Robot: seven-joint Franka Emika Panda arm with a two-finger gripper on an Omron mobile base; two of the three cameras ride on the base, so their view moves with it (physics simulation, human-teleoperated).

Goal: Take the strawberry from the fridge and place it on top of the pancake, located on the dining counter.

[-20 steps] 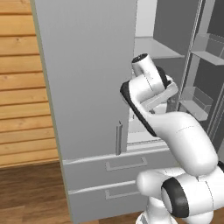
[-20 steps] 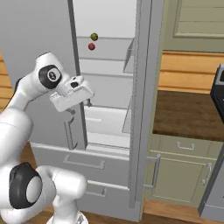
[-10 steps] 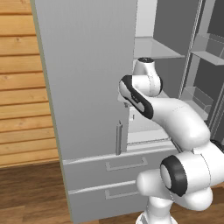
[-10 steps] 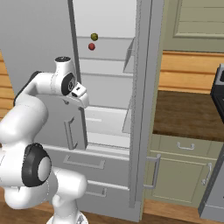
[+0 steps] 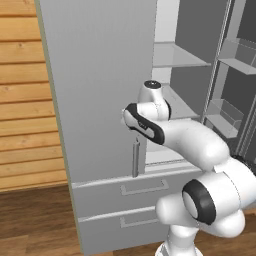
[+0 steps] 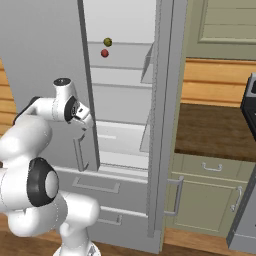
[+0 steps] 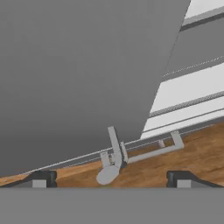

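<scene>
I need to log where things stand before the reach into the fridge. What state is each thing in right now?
fridge right door: swung open
fridge left door: closed or nearly so
lower drawers: shut
strawberry: on an upper fridge shelf, beside the olive-green fruit, untouched
gripper: open, empty, facing the left door

Horizontal wood-plank wall point(image 5: 22, 100) ran behind. Wood floor point(image 5: 35, 220) below, warm brown. Dark-brown worktop point(image 6: 215, 131) stood on pale green cabinets point(image 6: 210, 200) with bar handles. Upper green cabinet point(image 6: 225, 25) hung above. Even, flat light.
</scene>
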